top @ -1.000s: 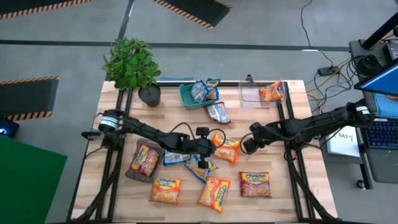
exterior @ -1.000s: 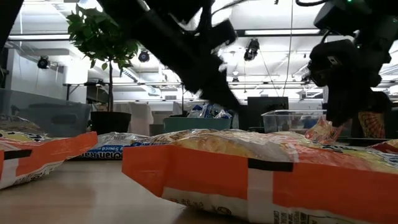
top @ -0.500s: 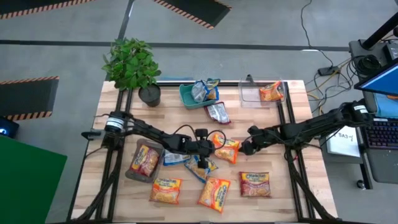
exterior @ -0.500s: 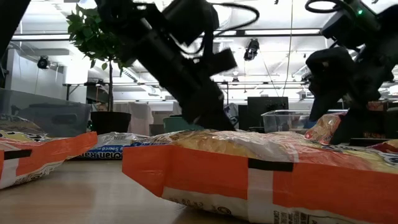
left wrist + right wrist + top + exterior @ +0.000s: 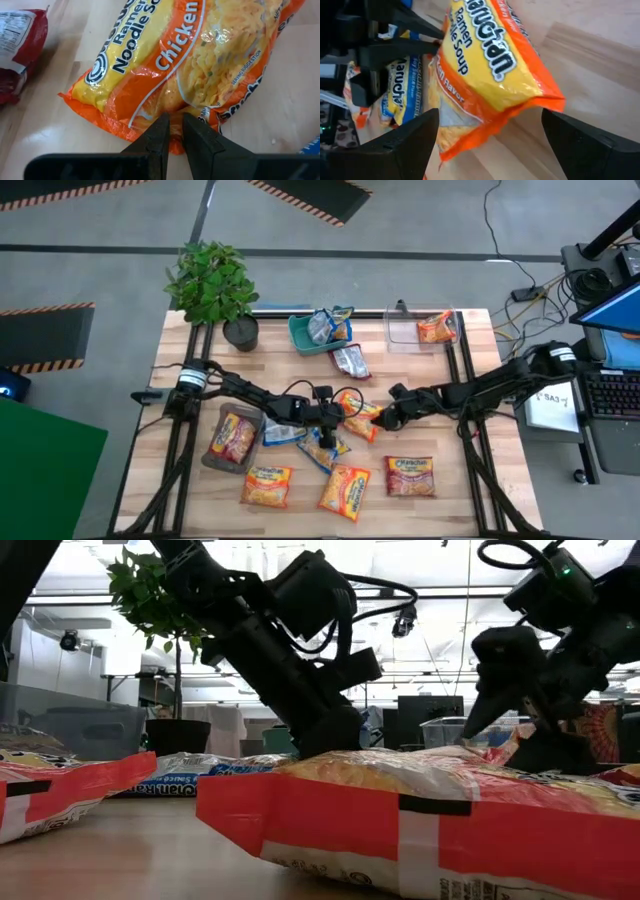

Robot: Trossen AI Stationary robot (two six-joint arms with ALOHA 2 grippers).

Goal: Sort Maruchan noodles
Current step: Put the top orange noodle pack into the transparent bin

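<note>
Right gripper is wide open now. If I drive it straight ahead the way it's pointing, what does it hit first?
Most likely the orange chicken packet lying directly ahead of the right gripper, between its open fingers. The left gripper appears to be pinching the same packet's far edge; depth is hard to judge, so it may come next.

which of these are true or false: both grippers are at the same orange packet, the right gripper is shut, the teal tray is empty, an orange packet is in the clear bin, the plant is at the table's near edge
1. Both grippers are at the same orange chicken packet. True: the left gripper pinches one edge, and the right gripper straddles the other end.
2. The right gripper is shut. False: its fingers stand wide apart.
3. The teal tray is empty. False: it holds blue-and-white packets.
4. The clear bin holds an orange packet. True.
5. The potted plant stands at the near edge. False: it stands at the far left corner.
</note>
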